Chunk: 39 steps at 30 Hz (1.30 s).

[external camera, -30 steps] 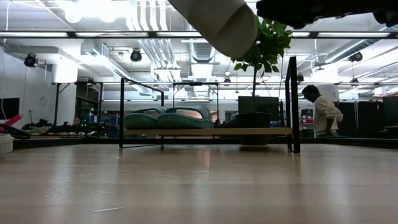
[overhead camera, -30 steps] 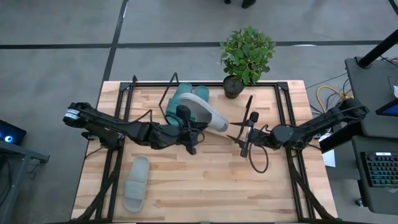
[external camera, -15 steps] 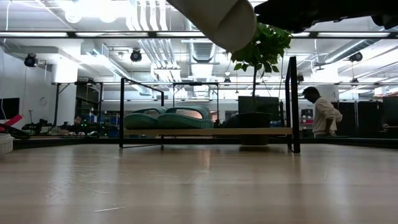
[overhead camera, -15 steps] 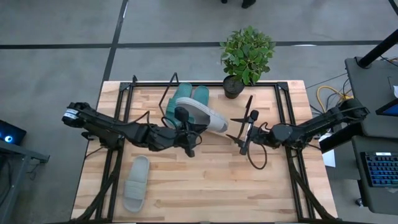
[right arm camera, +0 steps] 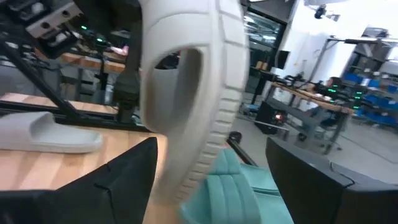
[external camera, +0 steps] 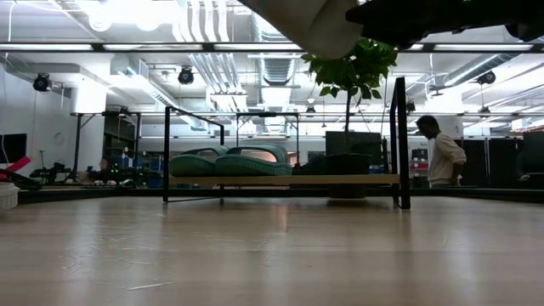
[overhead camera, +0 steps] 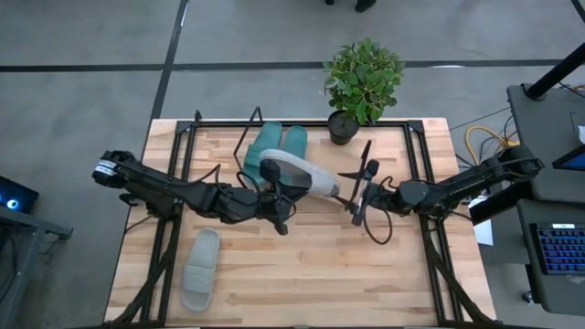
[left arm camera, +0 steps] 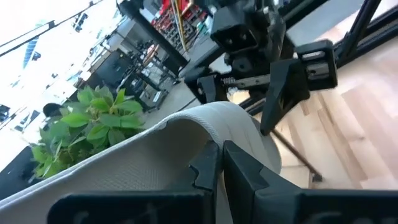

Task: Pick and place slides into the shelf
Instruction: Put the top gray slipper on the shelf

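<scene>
Slides on the shelf [overhead camera: 228, 144]: two teal green slides [overhead camera: 277, 139] lie side by side on the slanted board near the tabletop's [overhead camera: 274, 274] far edge, toward its left half; the low view shows the same pair [external camera: 228, 163] resting on the board between the black end frames. A light grey slide [overhead camera: 300, 174] is held above the tabletop's middle, just in front of the teal pair, lying crosswise with one end toward the right arm. The left gripper [overhead camera: 274, 194] is closed on this slide; in the left wrist view its two dark fingers [left arm camera: 214, 165] pinch the grey strap [left arm camera: 186, 134]. The low view shows only the slide's rounded end [external camera: 327, 25] at the upper edge, clear of the table surface. The right gripper [overhead camera: 358, 196] hovers just beside the far end of the held slide, toward the tabletop's right half, with its fingers spread wide and empty; the right wrist view looks between those fingers at the grey slide's sole and strap opening [right arm camera: 186, 87]. The second light grey slide [overhead camera: 201, 269] lies flat near the tabletop's front left corner, well apart from both grippers. A potted plant [overhead camera: 363, 84] stands at the far edge, just behind the right part of the shelf. A person [external camera: 442, 153] stands in the room beyond the table.
</scene>
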Available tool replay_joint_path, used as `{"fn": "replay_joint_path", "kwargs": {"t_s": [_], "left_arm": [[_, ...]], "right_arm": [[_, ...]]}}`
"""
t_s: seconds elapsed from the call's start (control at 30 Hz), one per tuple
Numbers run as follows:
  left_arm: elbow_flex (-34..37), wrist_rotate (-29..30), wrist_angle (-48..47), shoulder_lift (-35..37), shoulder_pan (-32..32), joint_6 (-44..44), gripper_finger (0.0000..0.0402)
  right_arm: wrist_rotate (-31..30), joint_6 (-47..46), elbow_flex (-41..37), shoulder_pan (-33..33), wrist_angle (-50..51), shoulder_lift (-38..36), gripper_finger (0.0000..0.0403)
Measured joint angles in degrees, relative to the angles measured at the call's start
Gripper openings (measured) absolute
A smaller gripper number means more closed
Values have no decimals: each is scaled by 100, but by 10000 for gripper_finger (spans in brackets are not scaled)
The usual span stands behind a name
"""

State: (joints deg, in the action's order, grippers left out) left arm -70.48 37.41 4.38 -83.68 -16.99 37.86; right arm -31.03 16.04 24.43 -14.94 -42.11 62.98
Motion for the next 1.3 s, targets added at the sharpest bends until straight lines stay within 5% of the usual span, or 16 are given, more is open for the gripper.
{"fn": "replay_joint_path", "kwargs": {"t_s": [0.3, 0.6, 1.0, 1.3], "left_arm": [[0, -251, 273, -201, -22, 195, 0], [0, -253, 236, -214, -28, 193, 0], [0, -260, 166, -214, -26, 255, 6], [2, -283, 157, -209, -69, 1415, 137]], "right_arm": [[122, -60, 4, -2, 15, 2, 207], [95, 540, 4, 0, 163, 0, 33], [101, 463, 4, -2, 253, -5, 26], [108, 182, 22, -2, 281, -1, 25]]}}
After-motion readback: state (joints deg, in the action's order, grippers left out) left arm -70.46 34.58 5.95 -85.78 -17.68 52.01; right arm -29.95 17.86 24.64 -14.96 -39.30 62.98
